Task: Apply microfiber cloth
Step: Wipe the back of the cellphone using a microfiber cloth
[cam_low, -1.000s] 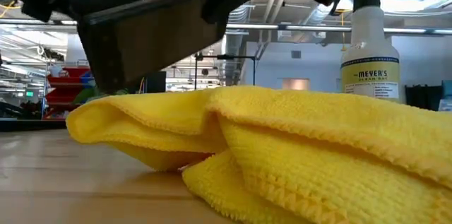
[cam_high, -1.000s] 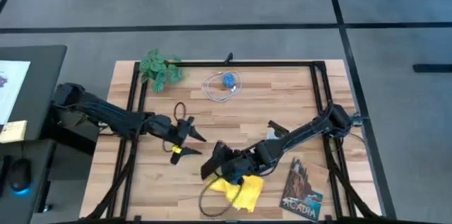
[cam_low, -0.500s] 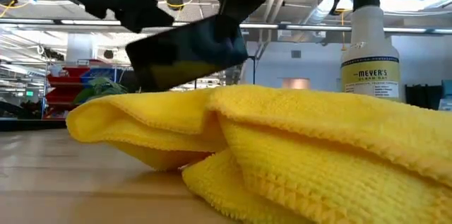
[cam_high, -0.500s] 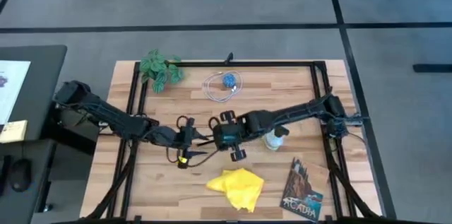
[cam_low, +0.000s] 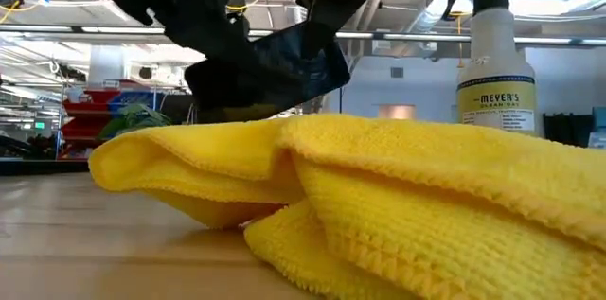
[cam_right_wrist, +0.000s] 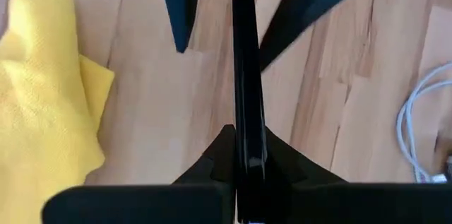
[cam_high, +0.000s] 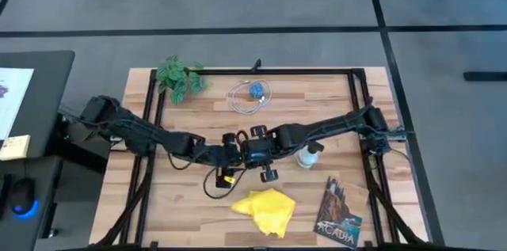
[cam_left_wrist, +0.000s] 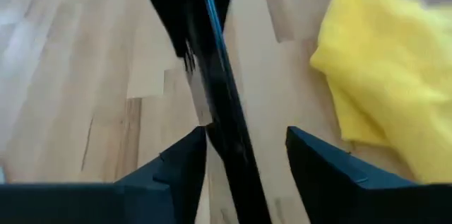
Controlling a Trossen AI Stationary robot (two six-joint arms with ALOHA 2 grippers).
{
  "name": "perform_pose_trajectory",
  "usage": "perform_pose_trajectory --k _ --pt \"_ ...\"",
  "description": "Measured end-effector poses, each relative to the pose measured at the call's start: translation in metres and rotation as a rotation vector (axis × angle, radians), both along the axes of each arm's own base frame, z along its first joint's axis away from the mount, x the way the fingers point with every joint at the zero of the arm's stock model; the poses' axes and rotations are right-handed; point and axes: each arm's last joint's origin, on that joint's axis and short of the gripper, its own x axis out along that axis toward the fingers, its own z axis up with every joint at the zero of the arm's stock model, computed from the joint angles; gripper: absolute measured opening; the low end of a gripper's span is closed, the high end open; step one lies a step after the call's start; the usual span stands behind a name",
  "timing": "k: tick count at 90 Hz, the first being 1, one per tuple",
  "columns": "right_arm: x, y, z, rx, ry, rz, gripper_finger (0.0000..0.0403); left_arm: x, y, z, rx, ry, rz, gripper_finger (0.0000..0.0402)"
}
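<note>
My left gripper (cam_high: 230, 154) has come across, jaws wide around what looks like the phone (cam_low: 270, 65) my right gripper (cam_high: 252, 153) pinches, leaving the cloth (cam_high: 264, 207) unused.

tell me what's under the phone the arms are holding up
Bare wooden table lies under the phone, which the right gripper clamps on edge in the air. The yellow cloth lies off to the side, not beneath it. The left gripper straddles the phone, open.
</note>
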Motion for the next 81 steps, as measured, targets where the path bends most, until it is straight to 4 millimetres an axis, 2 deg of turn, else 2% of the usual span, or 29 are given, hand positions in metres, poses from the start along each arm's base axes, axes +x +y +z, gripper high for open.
perform_pose_trajectory --k 12,18,22,37,48,56,70,81 --pt "-0.001 0.005 0.0 0.004 -0.005 0.005 0.0019 0.006 -0.002 -0.002 0.025 0.059 0.003 0.008" --pt "0.0 0.008 0.0 0.008 -0.01 0.004 0.003 0.006 -0.001 -0.006 0.022 0.074 0.031 0.0032" --pt "0.0 0.011 -0.001 0.007 -0.012 0.013 0.0041 0.005 -0.001 -0.008 0.008 0.079 0.051 0.0015" --pt "-0.004 0.02 0.0 0.014 -0.007 0.009 0.0109 -0.015 -0.005 -0.023 -0.039 0.138 0.102 0.0006" --pt "-0.011 0.024 -0.002 0.014 0.052 -0.034 0.0168 -0.033 -0.005 -0.025 -0.173 0.026 0.176 0.0004" --pt "-0.014 0.028 -0.005 0.0 0.049 -0.078 0.0198 -0.05 -0.002 -0.037 -0.306 -0.062 0.232 0.0003" --pt "-0.019 0.048 -0.029 -0.071 -0.001 -0.134 0.0212 -0.083 0.001 -0.04 -0.558 -0.353 0.222 0.0002" --pt "-0.013 0.065 -0.045 0.005 -0.154 -0.175 0.0208 -0.109 0.002 -0.04 -0.65 -0.569 0.16 0.0002"
